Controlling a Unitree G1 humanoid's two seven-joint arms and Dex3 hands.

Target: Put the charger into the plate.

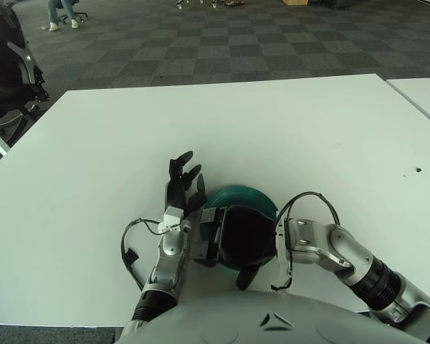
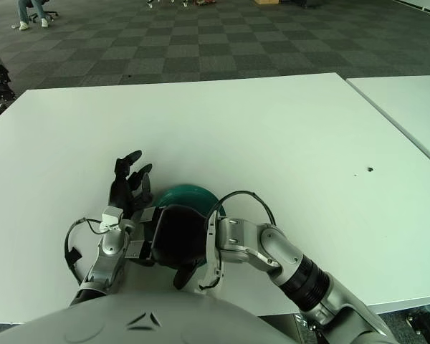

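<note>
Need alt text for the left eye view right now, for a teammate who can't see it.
The right hand hangs over the teal plate near the white table's front edge, hiding most of it. The left hand, fingers spread, shows just left of the plate. No charger is visible.

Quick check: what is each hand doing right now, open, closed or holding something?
Left hand: open, fingers spread, beside the round teal plate, holding nothing.
Right hand: over the plate; cannot tell.
</note>
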